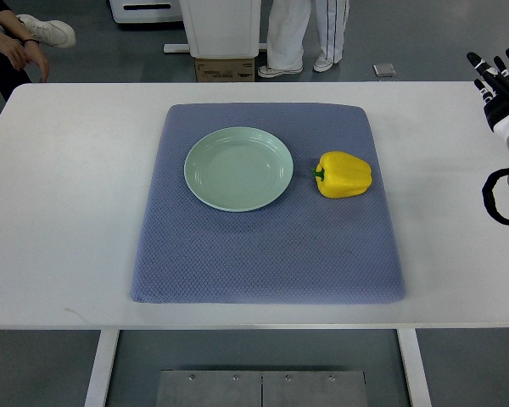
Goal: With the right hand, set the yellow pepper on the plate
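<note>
White table [59, 254] carries a blue-grey textured mat [263, 254], laid roughly centred. Beyond the far edge: a cardboard box [225, 69] on the grey floor, a person's legs in white trousers [305, 34] beside it, and another person's hand [25, 51] at top left.

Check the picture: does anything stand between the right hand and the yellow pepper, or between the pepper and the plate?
Nothing visible does. Bare table and mat lie between the right hand and the yellow pepper; the empty plate sits just beside it.
</note>
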Available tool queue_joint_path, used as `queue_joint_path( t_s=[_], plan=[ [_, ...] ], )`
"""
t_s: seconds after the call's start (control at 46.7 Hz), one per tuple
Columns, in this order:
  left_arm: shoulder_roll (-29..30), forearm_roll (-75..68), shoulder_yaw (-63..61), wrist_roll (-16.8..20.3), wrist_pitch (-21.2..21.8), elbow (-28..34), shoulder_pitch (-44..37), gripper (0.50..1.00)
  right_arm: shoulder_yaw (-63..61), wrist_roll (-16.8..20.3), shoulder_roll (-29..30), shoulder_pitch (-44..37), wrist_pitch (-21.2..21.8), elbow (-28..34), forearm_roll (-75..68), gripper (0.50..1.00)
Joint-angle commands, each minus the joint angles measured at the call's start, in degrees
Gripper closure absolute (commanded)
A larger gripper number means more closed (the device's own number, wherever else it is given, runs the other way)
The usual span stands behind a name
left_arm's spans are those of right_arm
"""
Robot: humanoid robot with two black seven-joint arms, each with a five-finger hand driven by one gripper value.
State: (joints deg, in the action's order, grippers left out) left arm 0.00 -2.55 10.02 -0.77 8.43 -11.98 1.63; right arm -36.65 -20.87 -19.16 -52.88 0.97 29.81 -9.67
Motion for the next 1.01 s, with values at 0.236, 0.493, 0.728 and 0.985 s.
queue_joint_path(
  t_s=[0.236, 0.493, 0.728, 0.985],
  plan=[
    [0.0, 0.0, 0.0, 0.0, 0.0, 0.0, 0.0, 0.500, -0.2, -0.2, 0.0, -1.9, 0.8, 0.2, 0.0, 0.500],
    [0.0, 0.0, 0.0, 0.0, 0.0, 0.0, 0.0, 0.500, 0.2, -2.0, 0.2, -2.0, 3.4, 4.1, 1.8, 0.500],
    [0.0, 0.0, 0.0, 0.0, 0.0, -0.1, 0.0, 0.500, 3.1, -7.2, -1.4, -0.6, 2.6, 14.4, 8.7, 0.500],
    [0.0, 0.0, 0.0, 0.1, 0.0, -0.1, 0.0, 0.500, 17.8, -12.2, -8.3, -3.2, 2.8, 22.6, 10.6, 0.500]
  ],
)
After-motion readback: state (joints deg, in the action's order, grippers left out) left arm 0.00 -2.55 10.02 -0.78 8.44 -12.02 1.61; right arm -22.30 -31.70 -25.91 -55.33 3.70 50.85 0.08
